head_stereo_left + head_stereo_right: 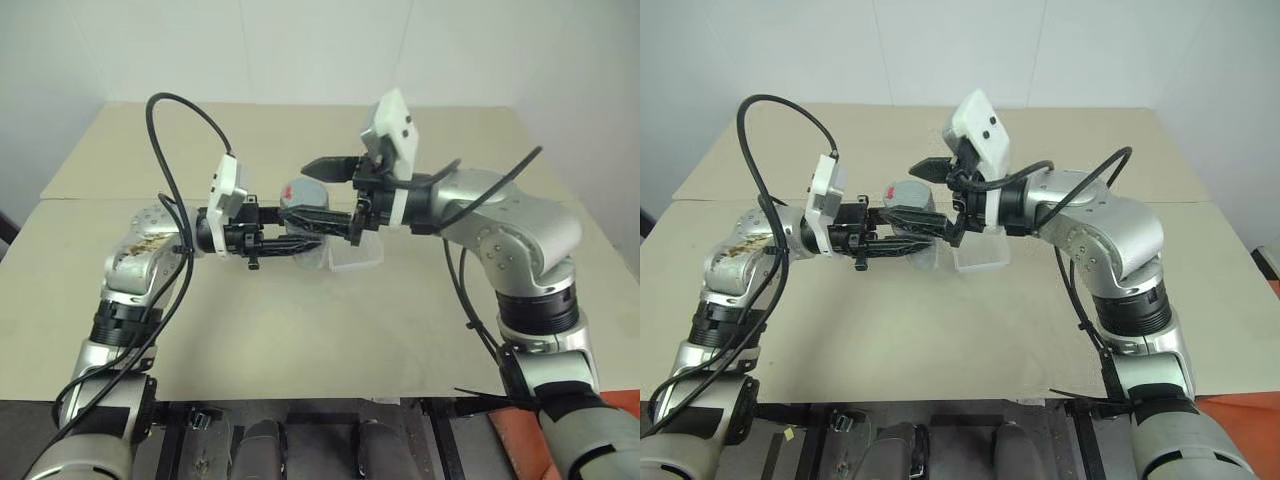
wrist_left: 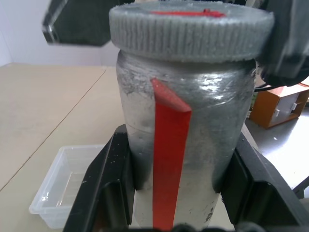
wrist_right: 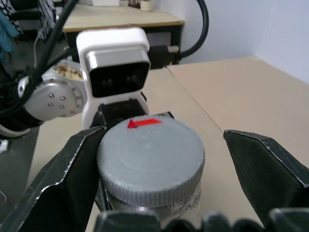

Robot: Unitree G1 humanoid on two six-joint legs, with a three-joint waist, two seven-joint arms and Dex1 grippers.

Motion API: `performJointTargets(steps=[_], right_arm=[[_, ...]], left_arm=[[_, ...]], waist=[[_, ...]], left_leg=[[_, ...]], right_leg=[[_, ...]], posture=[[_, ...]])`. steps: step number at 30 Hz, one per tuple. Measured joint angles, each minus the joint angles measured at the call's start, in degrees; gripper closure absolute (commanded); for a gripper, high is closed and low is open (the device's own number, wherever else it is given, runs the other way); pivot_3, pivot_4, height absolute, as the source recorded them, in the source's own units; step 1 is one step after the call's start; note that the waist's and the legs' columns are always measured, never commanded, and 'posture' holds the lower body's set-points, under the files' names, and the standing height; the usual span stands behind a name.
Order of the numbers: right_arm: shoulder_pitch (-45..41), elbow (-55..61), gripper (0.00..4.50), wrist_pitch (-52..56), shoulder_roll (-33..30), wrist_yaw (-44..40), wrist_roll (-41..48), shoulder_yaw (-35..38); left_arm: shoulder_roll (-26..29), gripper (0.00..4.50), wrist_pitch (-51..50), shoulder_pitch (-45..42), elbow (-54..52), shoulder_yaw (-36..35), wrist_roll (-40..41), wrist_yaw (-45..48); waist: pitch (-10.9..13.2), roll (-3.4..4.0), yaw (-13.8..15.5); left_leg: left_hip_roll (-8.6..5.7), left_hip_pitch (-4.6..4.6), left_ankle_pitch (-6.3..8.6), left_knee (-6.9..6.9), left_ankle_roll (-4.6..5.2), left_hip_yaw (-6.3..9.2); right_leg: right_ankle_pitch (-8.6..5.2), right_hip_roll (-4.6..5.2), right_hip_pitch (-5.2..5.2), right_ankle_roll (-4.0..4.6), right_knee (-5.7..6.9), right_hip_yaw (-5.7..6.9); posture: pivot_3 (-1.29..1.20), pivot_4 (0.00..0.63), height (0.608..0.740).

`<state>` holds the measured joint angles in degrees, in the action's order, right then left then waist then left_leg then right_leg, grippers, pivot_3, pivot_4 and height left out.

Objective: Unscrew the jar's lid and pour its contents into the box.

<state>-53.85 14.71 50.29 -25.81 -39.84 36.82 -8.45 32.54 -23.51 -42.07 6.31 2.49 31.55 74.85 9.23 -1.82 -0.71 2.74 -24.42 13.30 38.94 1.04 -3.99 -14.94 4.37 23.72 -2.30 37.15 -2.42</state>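
The left tool (image 1: pixel 300 232) clenches the jar (image 2: pixel 186 140); the right tool (image 3: pixel 159 159), spread wide, straddles the lid (image 3: pixel 149 150) and must close, then twist.

1. The jar (image 2: pixel 186 140) is a dull silver-grey cylinder with a red strip down its side, upright at the centre of the left wrist view, held off the table.
2. The lid (image 3: pixel 149 154) is grey, ribbed round its edge, with a red mark on top, still seated on the jar.
3. The box (image 2: pixel 67 186) is a shallow clear plastic tray, lower left of the left wrist view, flat on the tabletop.
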Motion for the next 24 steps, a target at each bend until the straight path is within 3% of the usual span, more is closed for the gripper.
performJointTargets(steps=[2,8,18,24], right_arm=[[0.00,-0.03,0.00,0.00,0.14,-0.01,-0.19,0.00],[0.22,0.66,1.73,0.04,0.74,-0.38,-0.28,-0.09],[1.15,1.41,1.73,0.02,1.46,-0.53,0.03,-0.06],[4.08,-0.50,1.73,-4.91,0.06,-14.66,3.24,1.10]], left_arm=[[-0.23,2.55,0.23,-0.19,0.53,0.00,-0.09,0.30],[-0.37,2.55,1.03,-0.72,1.50,-0.19,-0.82,0.51],[0.34,2.55,0.90,-0.40,1.50,-0.14,-0.96,2.16],[0.43,2.55,0.94,-0.50,1.20,1.74,0.76,11.08]], waist=[[0.00,0.00,0.00],[0.00,0.00,-0.02],[0.00,0.00,-0.05],[0.00,0.00,0.12]], left_leg=[[0.00,-0.03,0.00,0.00,0.00,0.00],[0.00,-0.30,-0.02,0.05,-0.02,0.01],[0.00,-0.32,-0.03,0.05,-0.02,0.00],[-0.01,-0.32,-0.02,0.09,-0.01,-0.01]], right_leg=[[0.00,0.00,0.06,0.00,0.01,-0.01],[0.01,0.00,0.38,0.01,0.11,-0.03],[0.01,0.00,0.40,0.01,0.11,-0.03],[0.01,-0.01,0.33,0.01,0.08,0.00]], posture=[[0.00,0.150,0.740],[0.00,0.150,0.740],[0.00,0.150,0.740],[0.00,0.150,0.740]])
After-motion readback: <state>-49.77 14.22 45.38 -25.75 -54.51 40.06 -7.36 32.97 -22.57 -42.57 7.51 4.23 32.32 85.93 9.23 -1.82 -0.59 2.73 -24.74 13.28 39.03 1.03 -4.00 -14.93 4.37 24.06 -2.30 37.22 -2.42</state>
